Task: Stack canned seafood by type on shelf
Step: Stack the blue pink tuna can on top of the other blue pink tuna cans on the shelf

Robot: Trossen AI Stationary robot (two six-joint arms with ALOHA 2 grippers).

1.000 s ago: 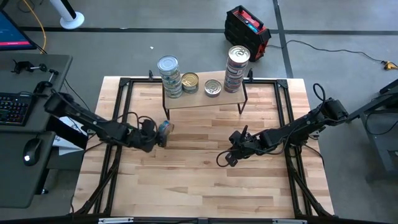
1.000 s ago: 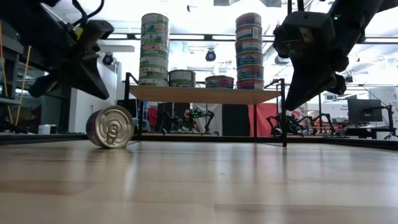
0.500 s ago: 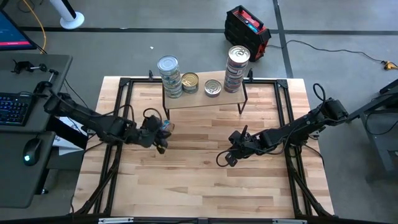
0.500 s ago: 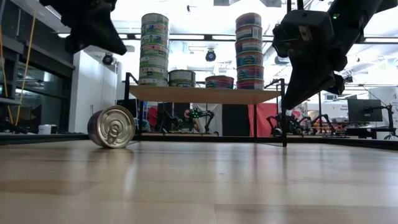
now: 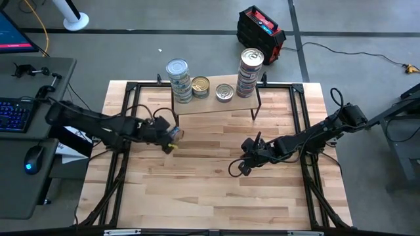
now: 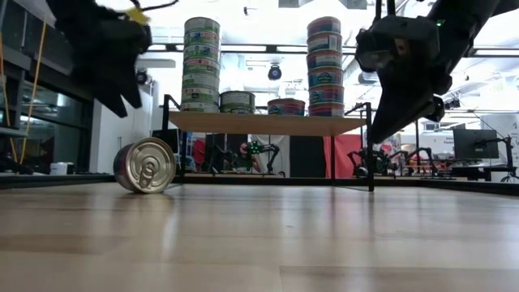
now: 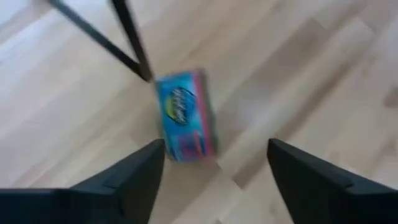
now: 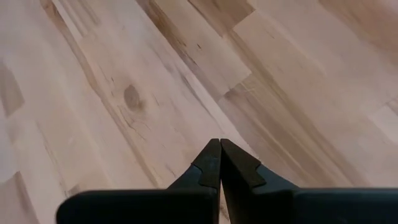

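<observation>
Jaws spread, left gripper (image 7: 214, 177) hovered over a blue-labelled, silver-lidded tin (image 7: 185, 116) lying on its side; right gripper (image 8: 220, 163) clenched at 3 o'clock.

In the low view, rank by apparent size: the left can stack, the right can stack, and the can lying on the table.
1. Left stack and right stack: look about alike, not ranked.
2. Lying can: smaller in the picture, though it lies nearer the camera than the shelf, so its true size against one stacked can is unsure.

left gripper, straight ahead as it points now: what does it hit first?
Most likely the tin on its side on the tabletop, lying ahead between the open left gripper's fingers. Depth is unclear; it isn't touching the tin.
</observation>
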